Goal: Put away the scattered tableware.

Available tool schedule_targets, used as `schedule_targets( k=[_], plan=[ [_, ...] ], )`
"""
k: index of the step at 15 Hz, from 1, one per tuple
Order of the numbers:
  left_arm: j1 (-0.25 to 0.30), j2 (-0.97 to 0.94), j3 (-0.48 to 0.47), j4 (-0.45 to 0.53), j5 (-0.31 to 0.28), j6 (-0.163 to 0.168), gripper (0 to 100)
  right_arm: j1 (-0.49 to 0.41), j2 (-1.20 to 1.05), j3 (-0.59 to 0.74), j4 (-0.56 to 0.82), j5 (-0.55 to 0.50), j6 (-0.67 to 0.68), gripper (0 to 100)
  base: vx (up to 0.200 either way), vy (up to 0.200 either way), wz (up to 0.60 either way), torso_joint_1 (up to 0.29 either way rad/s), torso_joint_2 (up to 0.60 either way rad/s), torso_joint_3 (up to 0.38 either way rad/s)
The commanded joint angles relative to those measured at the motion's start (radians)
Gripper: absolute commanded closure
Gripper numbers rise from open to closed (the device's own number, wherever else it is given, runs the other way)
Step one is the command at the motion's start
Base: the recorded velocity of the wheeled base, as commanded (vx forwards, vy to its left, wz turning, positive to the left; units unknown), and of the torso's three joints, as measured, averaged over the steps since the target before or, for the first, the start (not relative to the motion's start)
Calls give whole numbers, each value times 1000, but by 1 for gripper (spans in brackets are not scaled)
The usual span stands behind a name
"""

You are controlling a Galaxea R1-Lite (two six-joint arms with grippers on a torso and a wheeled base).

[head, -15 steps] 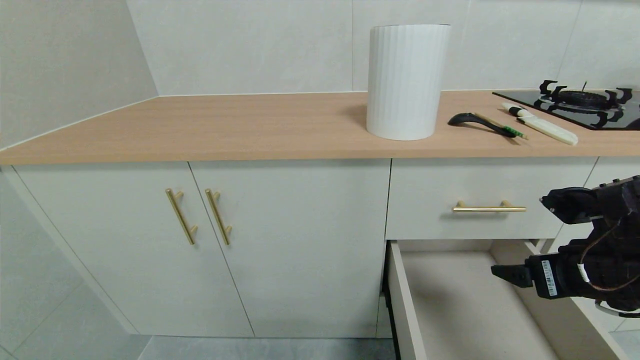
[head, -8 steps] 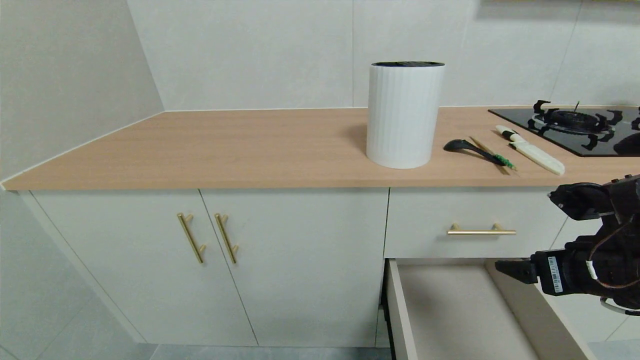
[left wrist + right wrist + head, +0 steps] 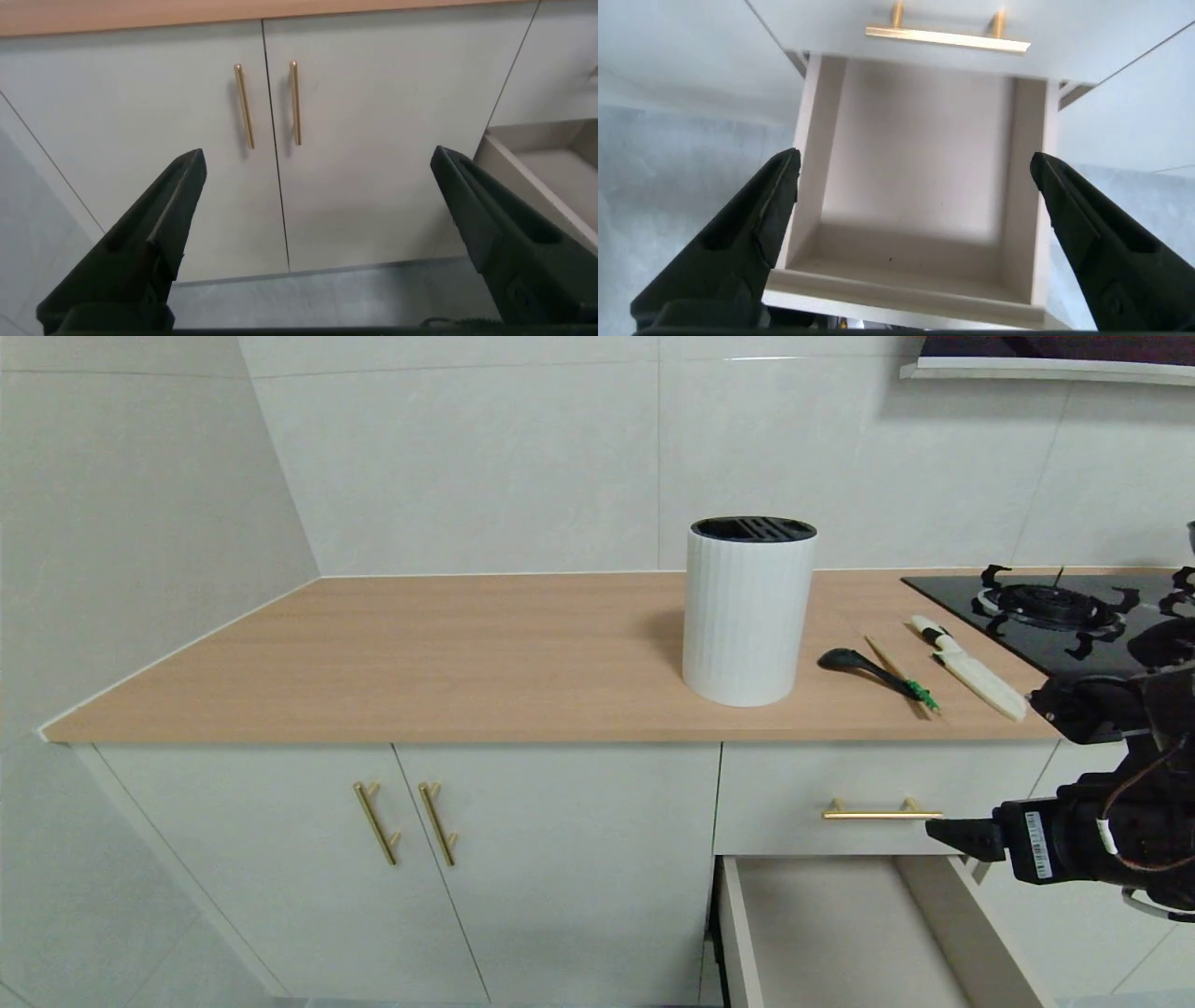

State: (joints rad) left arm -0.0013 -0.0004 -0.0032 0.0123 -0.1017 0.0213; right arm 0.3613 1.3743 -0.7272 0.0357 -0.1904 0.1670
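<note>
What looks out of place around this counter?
A black spoon, wooden chopsticks and a white knife lie loose on the countertop, between the upright white holder and the stove. Below, the lower drawer stands pulled open, with nothing visible inside.

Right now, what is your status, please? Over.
Jaws open, both empty. Spoon, chopsticks, knife lie on counter. Lower drawer open, nothing blocking it.

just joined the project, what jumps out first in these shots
A tall white ribbed holder stands on the wooden counter, a black ladle and a white knife lying beside it. Below, one drawer is pulled open, with the open right gripper above it.
</note>
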Motion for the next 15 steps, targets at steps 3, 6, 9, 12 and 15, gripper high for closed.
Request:
schedule_targets(
  k=[3, 6, 9, 12, 15],
  plan=[
    [0, 0, 0, 0, 0, 0, 0, -16, 14, -23, -80, 12, -61, 0, 0, 0, 0, 31, -75, -44],
    [0, 0, 0, 0, 0, 0, 0, -36, 91, -149, -120, 12, -73, 0, 0, 0, 0, 0, 0, 0],
    [0, 0, 0, 0, 0, 0, 0, -65, 184, -264, -123, 3, -72, 0, 0, 0, 0, 0, 0, 0],
    [0, 0, 0, 0, 0, 0, 0, -91, 263, -291, -143, 2, -67, 0, 0, 0, 0, 0, 0, 0],
    [0, 0, 0, 0, 0, 0, 0, -139, 333, -282, -275, -14, -67, 0, 0, 0, 0, 0, 0, 0]
  ],
)
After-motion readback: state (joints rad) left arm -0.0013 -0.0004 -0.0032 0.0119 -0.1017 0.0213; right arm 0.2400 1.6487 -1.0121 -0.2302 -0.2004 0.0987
